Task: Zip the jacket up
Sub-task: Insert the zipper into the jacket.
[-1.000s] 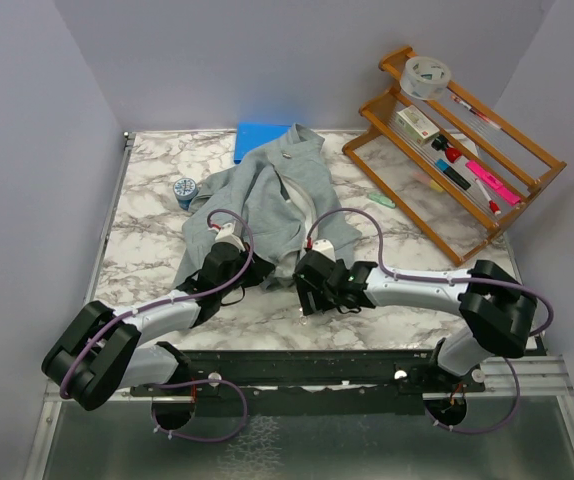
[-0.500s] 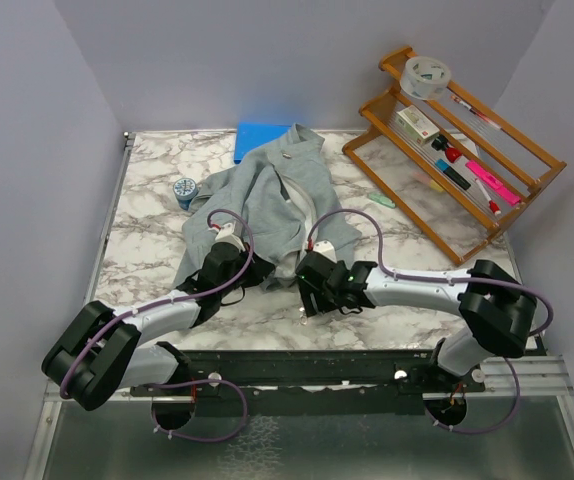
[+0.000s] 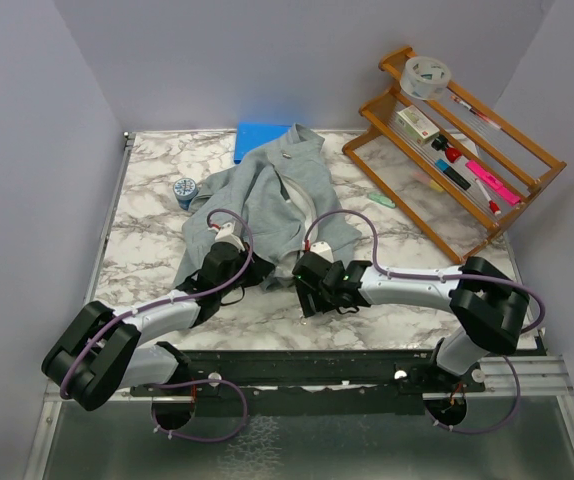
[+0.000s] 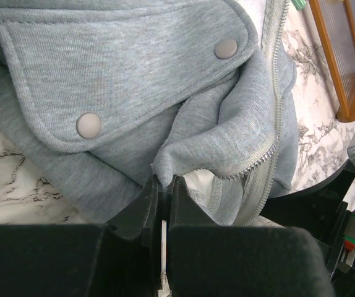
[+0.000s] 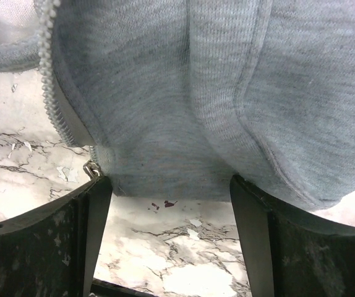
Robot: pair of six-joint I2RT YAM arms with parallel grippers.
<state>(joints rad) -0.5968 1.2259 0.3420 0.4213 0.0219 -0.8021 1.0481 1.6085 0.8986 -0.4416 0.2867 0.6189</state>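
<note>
The grey fleece jacket (image 3: 272,200) lies open on the marble table, its hem toward me. My left gripper (image 3: 242,270) is shut on a fold of the jacket's bottom hem (image 4: 165,167), beside the pale zipper teeth (image 4: 261,158). Two snap buttons (image 4: 89,125) show on a pocket flap. My right gripper (image 3: 312,285) is open at the other front panel's hem (image 5: 165,167), its fingers (image 5: 94,216) straddling the bottom edge. The metal zipper end (image 5: 92,168) sits against the left finger, at the foot of the zipper teeth (image 5: 52,93).
A blue pad (image 3: 257,140) lies under the jacket's hood at the back. A small blue-lidded jar (image 3: 185,190) stands at the left. A wooden rack (image 3: 457,140) with pens and tape stands at the right, with a green item (image 3: 382,200) near it.
The right gripper has shifted slightly left toward the jacket's hem. The left arm has not visibly moved.
</note>
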